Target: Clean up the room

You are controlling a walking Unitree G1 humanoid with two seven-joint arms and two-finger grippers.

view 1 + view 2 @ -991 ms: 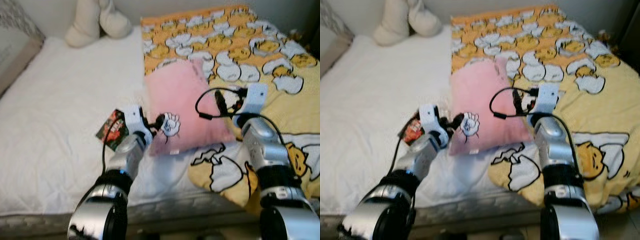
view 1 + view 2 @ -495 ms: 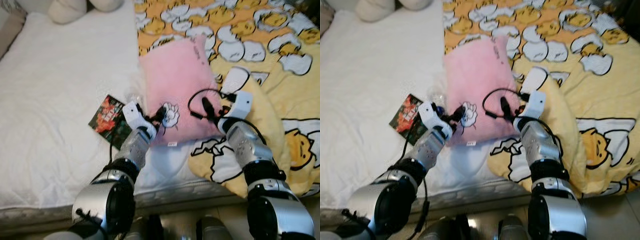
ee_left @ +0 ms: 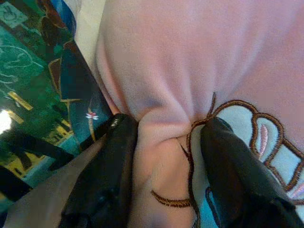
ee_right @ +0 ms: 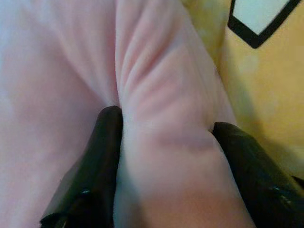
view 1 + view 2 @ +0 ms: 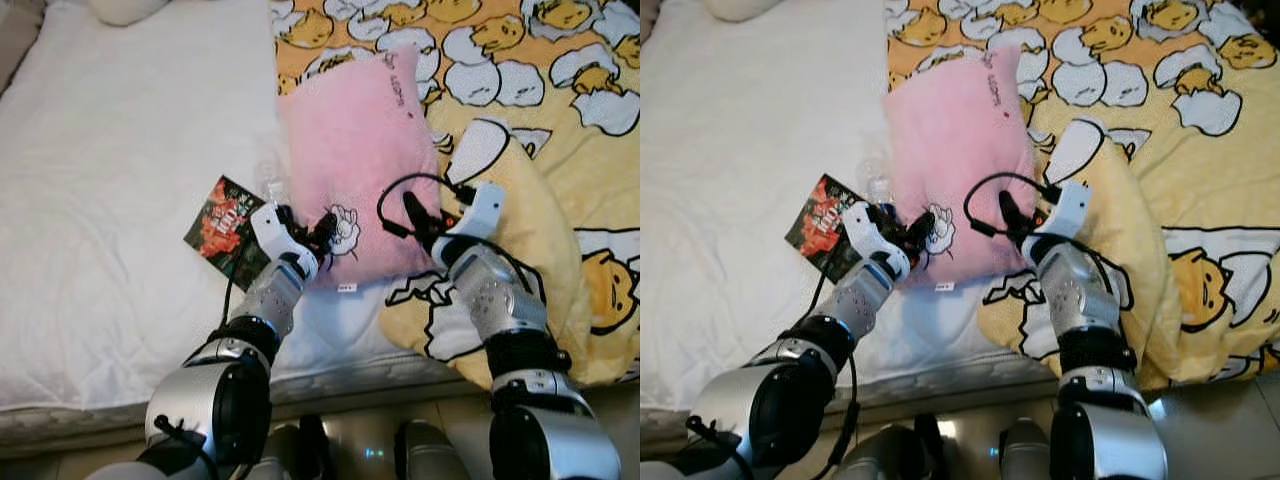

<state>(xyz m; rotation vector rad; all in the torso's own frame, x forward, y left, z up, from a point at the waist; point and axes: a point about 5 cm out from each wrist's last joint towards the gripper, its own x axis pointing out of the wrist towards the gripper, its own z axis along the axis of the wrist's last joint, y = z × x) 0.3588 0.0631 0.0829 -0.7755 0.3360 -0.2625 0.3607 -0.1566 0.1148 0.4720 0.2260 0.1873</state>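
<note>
Two grippers, left gripper (image 3: 164,137) and right gripper (image 4: 164,126), each pinch the pink pillow (image 5: 362,150); tidying seems barely begun, with a booklet (image 5: 226,228) apparently still loose on the bed (image 5: 110,200).

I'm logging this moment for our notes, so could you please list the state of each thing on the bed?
Pink pillow: lying flat, pinched at both near corners.
Left gripper: shut on pillow.
Right gripper: shut on pillow.
Booklet: flat on the white sheet, beside the pillow.
Yellow blanket: rumpled.
</note>
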